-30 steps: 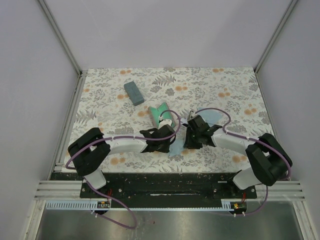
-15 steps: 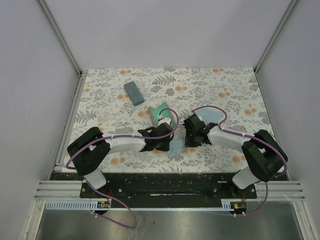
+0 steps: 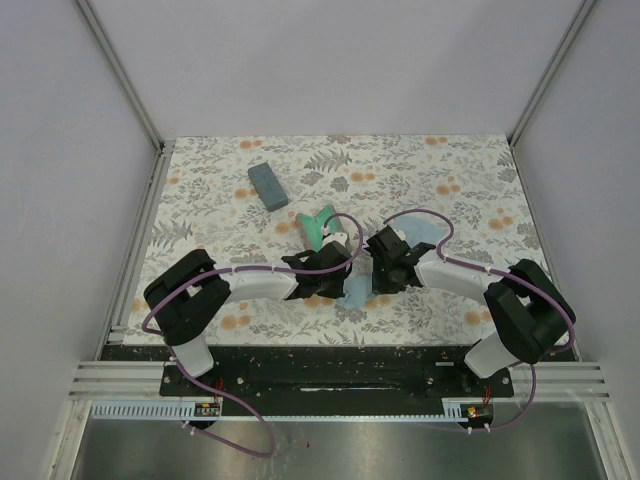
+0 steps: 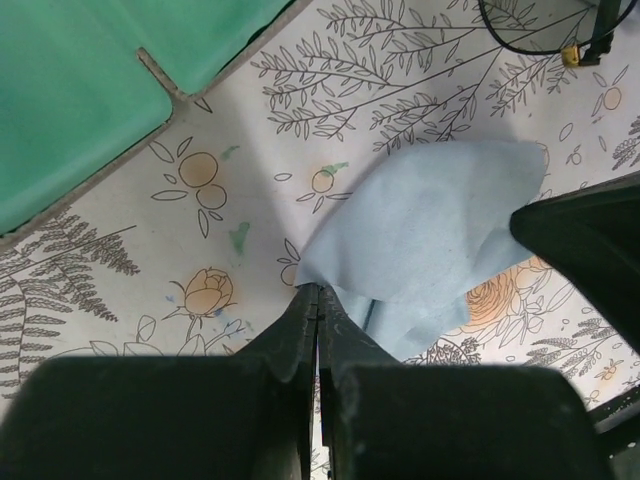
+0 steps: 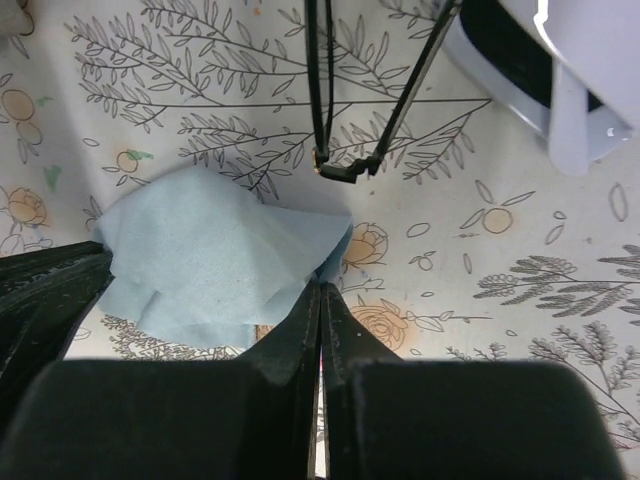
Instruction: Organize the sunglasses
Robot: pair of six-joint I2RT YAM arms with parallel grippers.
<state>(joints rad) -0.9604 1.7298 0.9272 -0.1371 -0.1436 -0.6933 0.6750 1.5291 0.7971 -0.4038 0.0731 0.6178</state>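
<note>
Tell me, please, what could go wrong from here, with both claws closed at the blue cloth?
1. The left claw and right claw each pinch only a thin edge of the light blue soft cloth; it may slip out when lifted.
2. The thin black-framed sunglasses lie close beyond the cloth, so pulling it could knock or drag them.
3. The two claws work very near each other and might collide.

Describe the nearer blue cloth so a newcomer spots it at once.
On the floral table, look near-centre, between the two arm tips. The cloth lies rumpled there, just before the open green case. Unlike the other blue cloth, farther right behind the right arm, shut jaws pinch it from both sides.
</note>
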